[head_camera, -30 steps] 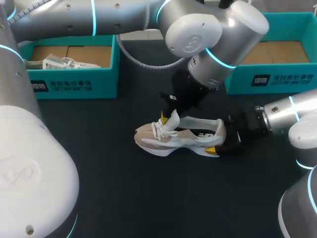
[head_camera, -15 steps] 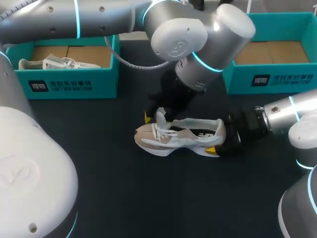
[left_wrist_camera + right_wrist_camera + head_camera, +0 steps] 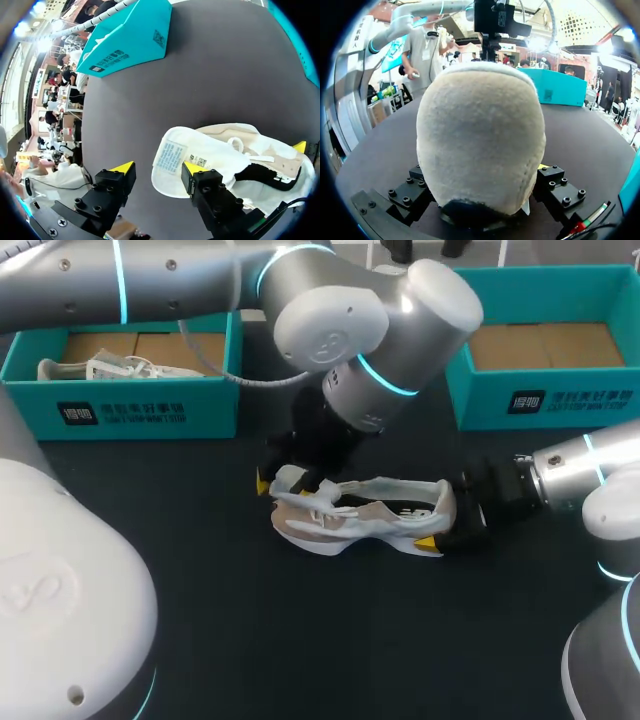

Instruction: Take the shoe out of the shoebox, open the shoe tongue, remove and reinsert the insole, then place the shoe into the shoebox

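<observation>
- The left tool (image 3: 159,169) is partly open over the toe of the shoe (image 3: 365,520). The tongue (image 3: 190,155) lies against one yellow-tipped finger (image 3: 192,167). The other finger (image 3: 125,167) stands clear of it, above bare table (image 3: 300,640).
- The tongue is folded forward over the laces toward the toe, its inner face and label showing, so the mouth of the shoe gapes.
- The right tool (image 3: 445,522) is closed on the heel, one finger on each side. In the right wrist view the padded heel fills the gap between them.
- The shoe, white and beige, stands on its sole in the middle of the table, toe to my left and heel to my right, outside both boxes.
- The left arm (image 3: 330,330) reaches in over the middle from the left; the right arm (image 3: 590,470) comes in low from the right.
- Behind the shoe, at the far edge, sit two teal boxes. The left box (image 3: 150,405) holds a second white shoe (image 3: 110,368). The right box (image 3: 560,400) shows its brown floor.
</observation>
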You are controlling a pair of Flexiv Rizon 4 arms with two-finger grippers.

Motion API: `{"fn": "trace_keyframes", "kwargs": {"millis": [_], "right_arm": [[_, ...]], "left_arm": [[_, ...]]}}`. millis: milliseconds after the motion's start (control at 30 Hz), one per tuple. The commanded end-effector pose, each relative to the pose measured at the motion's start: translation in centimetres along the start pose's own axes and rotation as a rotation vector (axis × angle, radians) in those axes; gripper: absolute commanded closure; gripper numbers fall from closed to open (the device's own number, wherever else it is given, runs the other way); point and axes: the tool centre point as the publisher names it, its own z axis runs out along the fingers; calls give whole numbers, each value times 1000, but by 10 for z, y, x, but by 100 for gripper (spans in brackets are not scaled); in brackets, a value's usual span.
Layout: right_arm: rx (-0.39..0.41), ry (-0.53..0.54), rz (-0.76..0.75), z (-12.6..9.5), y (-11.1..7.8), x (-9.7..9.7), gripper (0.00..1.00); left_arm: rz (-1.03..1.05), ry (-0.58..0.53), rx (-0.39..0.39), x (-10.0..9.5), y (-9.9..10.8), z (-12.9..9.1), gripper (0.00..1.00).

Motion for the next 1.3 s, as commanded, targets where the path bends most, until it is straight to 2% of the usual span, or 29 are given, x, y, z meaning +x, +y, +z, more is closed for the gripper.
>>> {"fn": "trace_keyframes", "kwargs": {"millis": [33,167,333,400,600,733,1000,1167,1300], "right_arm": [[3,-2,0,7,-3,-3,100],[3,-2,0,7,-3,-3,100],[3,-2,0,7,-3,-3,100],[3,-2,0,7,-3,-3,100],[3,-2,0,7,-3,-3,100],[3,-2,0,7,-3,-3,100],[3,-2,0,7,-3,-3,100],[3,-2,0,7,-3,-3,100],[3,-2,0,7,-3,-3,100]], "left_arm": [[-306,-45,-21,16,2,16,33],[-335,-84,-39,21,-4,30,24],[-345,-92,-33,18,-5,28,24],[-333,-68,-38,13,-5,23,21],[-249,58,-44,-4,-6,-5,0],[-142,132,-26,-8,-7,-21,0],[147,293,129,-9,-15,-62,0],[464,399,244,-4,-22,-91,0],[743,412,355,3,-21,-107,0]]}}
